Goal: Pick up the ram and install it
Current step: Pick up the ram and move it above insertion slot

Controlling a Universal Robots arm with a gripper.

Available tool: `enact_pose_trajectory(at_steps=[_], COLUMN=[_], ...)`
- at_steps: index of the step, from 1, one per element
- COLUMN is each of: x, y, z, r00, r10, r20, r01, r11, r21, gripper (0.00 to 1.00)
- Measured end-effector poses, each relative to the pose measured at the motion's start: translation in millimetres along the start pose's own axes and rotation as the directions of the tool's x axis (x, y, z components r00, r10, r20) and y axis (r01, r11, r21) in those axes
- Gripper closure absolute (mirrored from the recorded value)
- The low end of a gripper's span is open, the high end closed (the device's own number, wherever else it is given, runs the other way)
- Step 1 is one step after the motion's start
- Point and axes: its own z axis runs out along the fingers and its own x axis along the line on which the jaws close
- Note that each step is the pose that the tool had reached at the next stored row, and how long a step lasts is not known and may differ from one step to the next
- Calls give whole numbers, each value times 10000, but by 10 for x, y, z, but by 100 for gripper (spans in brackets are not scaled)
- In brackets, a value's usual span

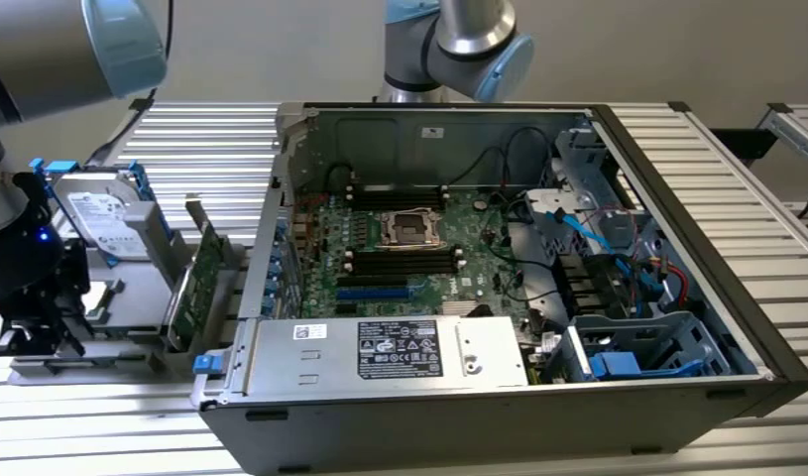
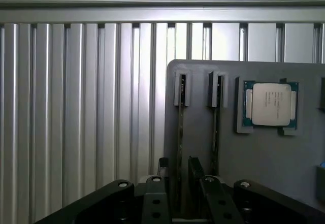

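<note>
Two rams stand on edge in slots of a grey tray (image 2: pixel 254 153); one ram (image 2: pixel 180 127) runs straight toward my gripper, the other ram (image 2: pixel 216 127) lies beside it. My gripper (image 2: pixel 179 167) is open, its fingers (image 2: pixel 195 169) straddling the near end of the first ram with a gap on each side. In the exterior view the gripper (image 1: pixel 36 312) hangs low over the tray at the far left, outside the open computer case (image 1: pixel 721 297). The black memory slots (image 1: pixel 401 260) flank the CPU socket (image 1: pixel 410 226) on the motherboard.
A processor chip (image 2: pixel 269 104) lies in a tray pocket next to the rams. A hard drive (image 1: pixel 102 213) and an upright green expansion card (image 1: pixel 198 288) stand on the tray, left of the case. The power supply (image 1: pixel 391 352) fills the case's near side; cables crowd its right.
</note>
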Motion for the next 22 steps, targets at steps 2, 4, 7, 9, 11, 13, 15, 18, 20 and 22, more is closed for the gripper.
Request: enact_pose_trajectory(at_steps=[2, 4, 7, 9, 11, 13, 15, 18, 20, 22], x=[7, 12, 14, 13, 11, 9, 7, 6, 6, 6], y=[0, 0, 0, -1, 2, 4, 8, 16, 16, 18], z=[38, 75, 129, 166, 201, 239, 274, 317, 318, 333], r00=[10000, 10000, 10000, 10000, 10000, 10000, 10000, 10000, 10000, 10000], r10=[0, 1, 0, -1, 1, 0, 1, 3, 2, 1], r20=[0, 1, 0, 1, 0, 1, -1, -1, -6, -5], r01=[0, -1, 0, 1, -1, 0, -1, -3, -2, -1], r11=[10000, 10000, 10000, 10000, 10000, 10000, 10000, 10000, 10000, 10000], r21=[1, 1, 1, 5, 11, 15, 21, 35, 35, 38], gripper=[70, 70, 70, 70, 70, 70, 70, 70, 70, 70])
